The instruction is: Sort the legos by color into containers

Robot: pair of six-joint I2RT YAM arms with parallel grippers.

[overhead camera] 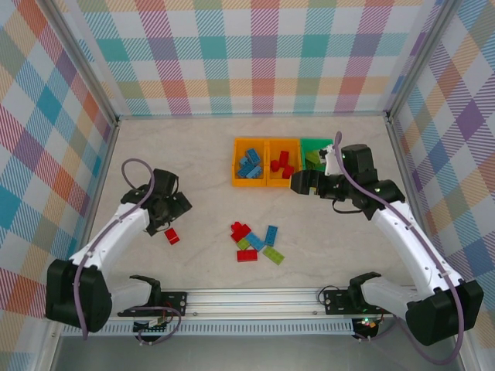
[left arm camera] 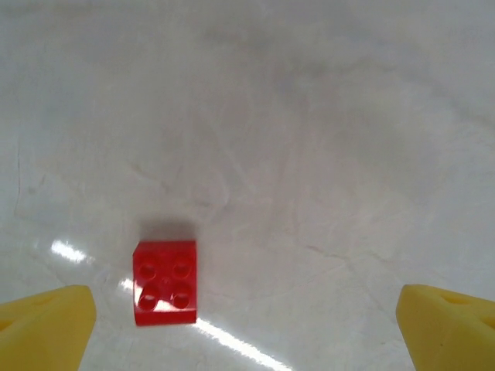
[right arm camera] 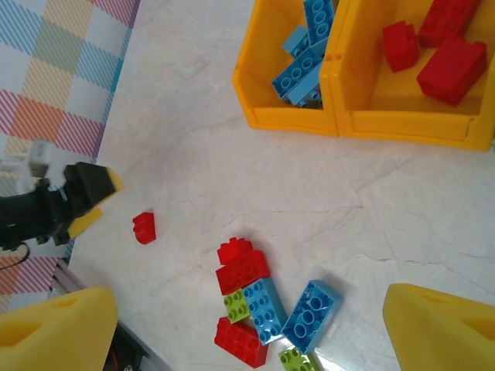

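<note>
Yellow-padded fingers of the left pincer [left arm camera: 247, 332] stand spread as wide as they go, gripping nothing. They hang over a lone red brick [left arm camera: 165, 284] that lies studs-up on the pale marbled table [left arm camera: 325, 154], nearer one pad than the other and touching neither. Across the table the right pincer [right arm camera: 247, 328] is likewise spread and empty, poised near the front wall of the middle orange bin [right arm camera: 410, 127], which holds red bricks [right arm camera: 452, 66]; the orange bin [right arm camera: 286, 117] next to it holds blue bricks [right arm camera: 305, 66]. At the row's right end the green bin [overhead camera: 309, 141] is partly masked by the right wrist, though it seems to hold lime pieces. Between the arms lies a loose pile [overhead camera: 255, 243] of red, blue and lime legos, well apart from the bins
</note>
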